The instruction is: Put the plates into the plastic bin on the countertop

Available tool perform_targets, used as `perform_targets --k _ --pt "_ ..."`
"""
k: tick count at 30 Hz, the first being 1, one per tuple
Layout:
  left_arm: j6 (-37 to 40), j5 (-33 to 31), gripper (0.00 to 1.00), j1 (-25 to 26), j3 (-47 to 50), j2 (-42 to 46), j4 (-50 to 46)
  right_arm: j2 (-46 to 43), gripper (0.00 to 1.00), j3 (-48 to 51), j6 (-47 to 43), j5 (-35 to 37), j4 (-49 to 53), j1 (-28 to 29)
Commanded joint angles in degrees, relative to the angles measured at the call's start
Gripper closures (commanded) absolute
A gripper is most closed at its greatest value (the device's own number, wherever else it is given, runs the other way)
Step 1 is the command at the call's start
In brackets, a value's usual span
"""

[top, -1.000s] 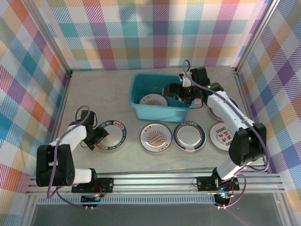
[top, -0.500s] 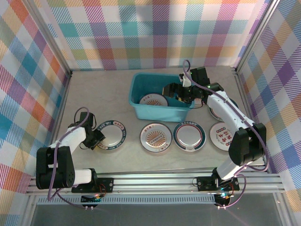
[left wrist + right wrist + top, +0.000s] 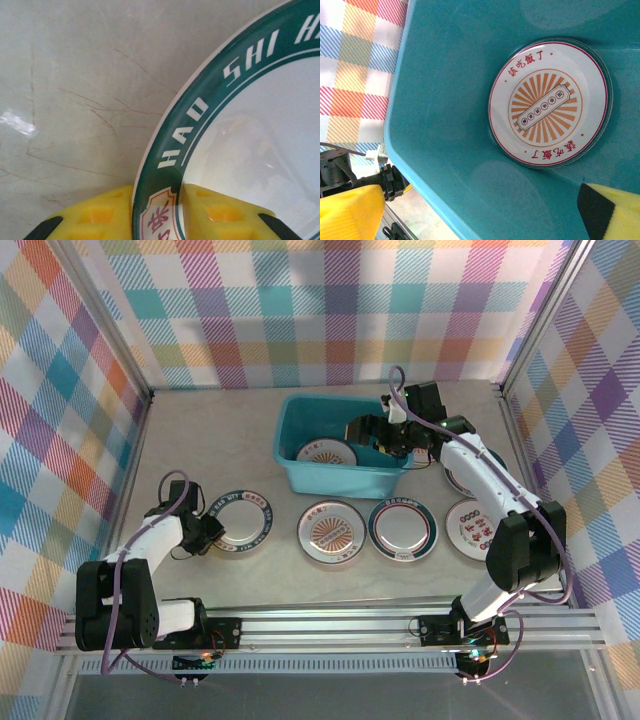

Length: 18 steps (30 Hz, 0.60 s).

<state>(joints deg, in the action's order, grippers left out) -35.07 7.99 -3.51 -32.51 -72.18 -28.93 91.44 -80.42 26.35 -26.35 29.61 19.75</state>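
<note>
The bin (image 3: 345,480) stands at the back middle of the countertop (image 3: 200,440), with one sunburst plate (image 3: 549,102) lying flat on its floor. The right gripper (image 3: 366,432) hangs over the bin's right part, fingers spread wide and empty. Front left, the left gripper (image 3: 207,533) pinches the rim of a teal-rimmed plate (image 3: 240,125), with three more plates (image 3: 332,533) in a row to its right.

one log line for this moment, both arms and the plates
left gripper: fingers straddle rim of teal-rimmed plate on countertop | right gripper: open, above plastic bin | in bin: one orange-centred plate
</note>
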Motion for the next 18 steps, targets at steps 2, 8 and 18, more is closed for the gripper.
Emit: perform_targets --k 2,8,18 --pt "-0.7 1.0 0.74 0.1 1.2 2.0 -0.6 0.6 0.01 -0.4 0.5 -0.1 -0.7 0.6" --pt "-1.5 0.8 0.81 0.1 0.4 5.0 -2.0 0.7 0.01 -0.8 0.6 0.0 -0.5 0.8" --pt "-2.8 1.1 0.93 0.1 -4.0 9.6 -4.2 1.0 0.01 -2.3 0.2 -0.1 0.3 0.8"
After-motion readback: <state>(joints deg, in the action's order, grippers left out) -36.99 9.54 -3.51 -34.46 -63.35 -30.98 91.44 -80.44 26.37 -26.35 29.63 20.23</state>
